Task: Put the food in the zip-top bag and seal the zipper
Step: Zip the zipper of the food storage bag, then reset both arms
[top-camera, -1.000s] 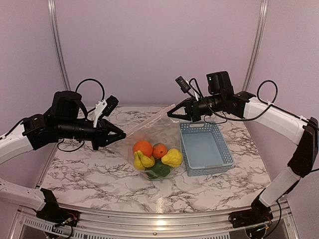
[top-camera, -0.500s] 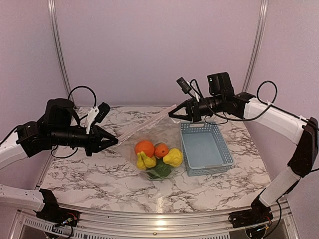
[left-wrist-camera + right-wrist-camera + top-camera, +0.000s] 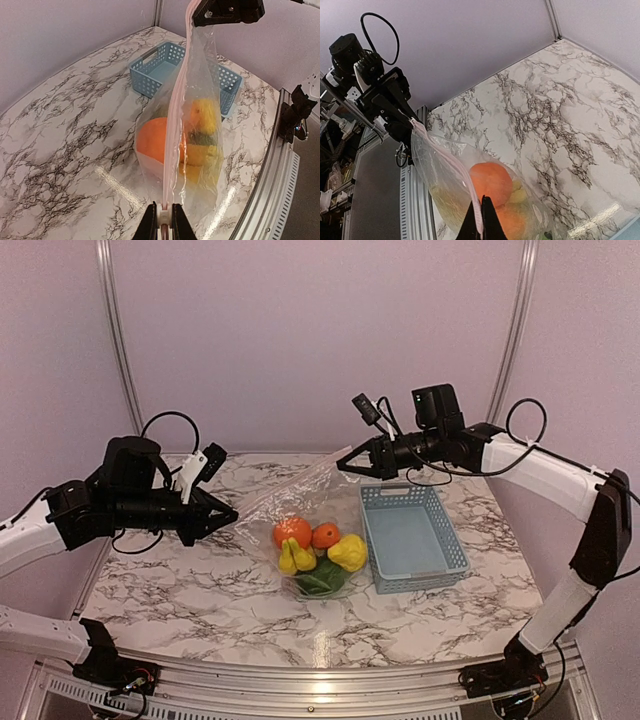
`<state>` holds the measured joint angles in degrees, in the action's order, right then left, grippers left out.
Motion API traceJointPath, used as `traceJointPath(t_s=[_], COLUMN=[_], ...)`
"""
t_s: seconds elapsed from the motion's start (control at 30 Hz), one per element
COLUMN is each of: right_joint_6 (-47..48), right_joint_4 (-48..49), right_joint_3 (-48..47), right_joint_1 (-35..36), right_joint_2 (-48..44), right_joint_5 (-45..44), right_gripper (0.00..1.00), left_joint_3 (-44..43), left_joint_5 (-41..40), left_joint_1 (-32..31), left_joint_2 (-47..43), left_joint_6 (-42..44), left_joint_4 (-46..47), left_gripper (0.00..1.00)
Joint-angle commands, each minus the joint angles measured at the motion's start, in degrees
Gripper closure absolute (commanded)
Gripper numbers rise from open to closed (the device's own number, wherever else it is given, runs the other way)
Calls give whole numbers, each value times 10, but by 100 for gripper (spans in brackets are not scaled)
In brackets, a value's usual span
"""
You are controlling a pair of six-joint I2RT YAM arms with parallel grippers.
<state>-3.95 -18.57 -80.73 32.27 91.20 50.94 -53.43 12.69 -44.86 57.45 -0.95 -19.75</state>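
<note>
Slackening zipper (image 3: 175, 125), seemingly; left gripper (image 3: 232, 513), right gripper (image 3: 343, 466) still pinching ends.

The counter (image 3: 180, 590) is showing white marble with black veins, the basket (image 3: 412, 537) pale blue, the food (image 3: 322, 538) glowing orange, yellow and green.

A white marble-patterned counter (image 3: 180, 590) with dark grey veins is closed in behind and at both sides by plain pale lilac walls (image 3: 310, 340). Two silver aluminium posts (image 3: 112, 330) stand at the back corners. A ribbed aluminium rail (image 3: 250, 685) runs along the near edge, and a soft glare (image 3: 322, 648) lies just behind it.
</note>
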Motion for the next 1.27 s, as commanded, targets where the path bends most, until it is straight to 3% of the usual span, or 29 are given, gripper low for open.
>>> traceJointPath(t_s=[0.0,0.23,0.4,0.5,0.63,0.73,0.8,0.83,0.87,1.07,1.23], right_joint_6=[-21,-18,-20,-18,-24,-30,-17,-10,-6,-84,-79], right_joint_4=[50,50,64,68,58,37,8,-6,-18,-83,-100], right_joint_3=[-73,-223,-211,-149,-71,-42,-42,-43,-44,-66,-88], right_joint_1=[-18,-21,-31,-31,-30,-30,-31,-31,-31,-44,-45], right_joint_2=[45,142,145,123,64,0,-33,-45,-55,-69,-83], right_joint_5=[-34,-41,-36,-23,6,10,-27,-54,-94,-434,-536], right_gripper=[100,100,100,86,53,38,27,20,4,2,1], left_joint_3=[-43,-167,-184,-143,-95,-78,-66,-60,-58,-119,-172], left_joint_5=[-88,-82,-56,-21,22,19,-25,-58,-96,-246,-288], left_joint_1=[33,101,118,118,118,118,118,118,118,118,118], left_joint_2=[57,157,170,151,112,61,22,7,-4,8,47], left_joint_6=[29,86,134,127,91,63,38,24,15,-57,-125], left_joint_4=[55,95,76,75,59,55,67,74,79,25,-17], left_gripper=[96,96,95,85,58,41,22,7,2,1,1])
